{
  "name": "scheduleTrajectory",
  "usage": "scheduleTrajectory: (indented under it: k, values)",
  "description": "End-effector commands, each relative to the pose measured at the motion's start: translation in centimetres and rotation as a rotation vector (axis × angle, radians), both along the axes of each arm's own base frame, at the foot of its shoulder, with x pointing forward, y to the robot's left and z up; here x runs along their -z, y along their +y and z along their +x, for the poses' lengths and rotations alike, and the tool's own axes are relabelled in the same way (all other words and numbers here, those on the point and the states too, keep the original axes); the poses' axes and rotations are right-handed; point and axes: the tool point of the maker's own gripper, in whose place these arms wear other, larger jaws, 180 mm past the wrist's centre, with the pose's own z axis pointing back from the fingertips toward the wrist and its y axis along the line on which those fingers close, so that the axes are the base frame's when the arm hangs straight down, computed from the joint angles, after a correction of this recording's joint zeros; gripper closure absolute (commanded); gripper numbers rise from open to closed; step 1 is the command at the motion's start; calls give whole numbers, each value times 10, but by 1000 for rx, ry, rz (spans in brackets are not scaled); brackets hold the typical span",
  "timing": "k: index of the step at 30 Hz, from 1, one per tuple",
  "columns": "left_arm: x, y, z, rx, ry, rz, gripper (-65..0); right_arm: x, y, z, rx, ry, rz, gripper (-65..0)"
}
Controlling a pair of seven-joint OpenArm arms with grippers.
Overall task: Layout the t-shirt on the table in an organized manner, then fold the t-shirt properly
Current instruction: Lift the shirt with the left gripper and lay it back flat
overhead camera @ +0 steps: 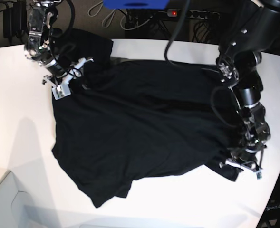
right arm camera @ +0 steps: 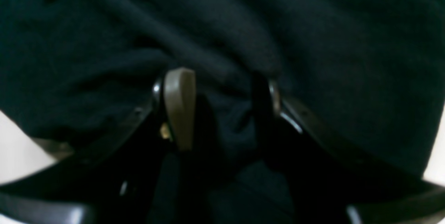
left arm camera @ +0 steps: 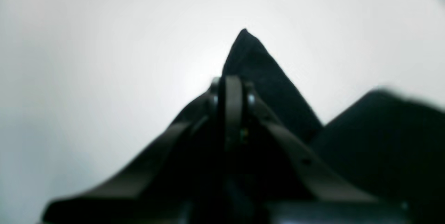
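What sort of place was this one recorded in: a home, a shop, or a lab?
Most likely a lab or workshop robot station. A bare white table holds only a black t-shirt, two robot arms work it from either side, and loose cables and a lit power strip lie on the floor behind.

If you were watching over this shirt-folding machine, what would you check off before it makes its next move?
1. Left pincer shut on a corner of the t-shirt: ok.
2. Right pincer holding cloth: cannot tell; its fingers stand apart with black folds between them.
3. Shirt lying flat: not ok; it is wrinkled, with its near edge uneven.
4. Shirt fully on the table: ok, as far as the base view shows.
5. Printed side visible: not ok; only plain black shows.
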Motion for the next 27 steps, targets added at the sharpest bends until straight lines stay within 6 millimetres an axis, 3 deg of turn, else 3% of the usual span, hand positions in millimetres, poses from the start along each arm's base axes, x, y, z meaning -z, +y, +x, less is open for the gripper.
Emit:
scheduleTrajectory:
  k: [1,5,13,19,21,23,27]
  values:
    - [-37,10,15,-14,-94,24,0,60,-42,-76,-14,393,-264,-248]
    - [-49,13,18,-19,-121,38,0,60,-42,-76,-14,393,-264,-248]
    - [-42,16,14,-16,-100,44,-10,60,-42,-75,-16,391,-264,-248]
    - [-40,25,7,-43,-109,42,-228,59,-40,-74,-18,388,-263,-248]
    - [-57,43,2,-114,-175,-4,-279,59,-40,-74,-18,386,-261,-248]
    - [-79,59,-5,-179,-260,-59,-288,57,-39,-67,-16,373,-260,-248]
    - [-98,60,-28,-183,-246,-131,-288,50,-39,-56,-14,342,-262,-248]
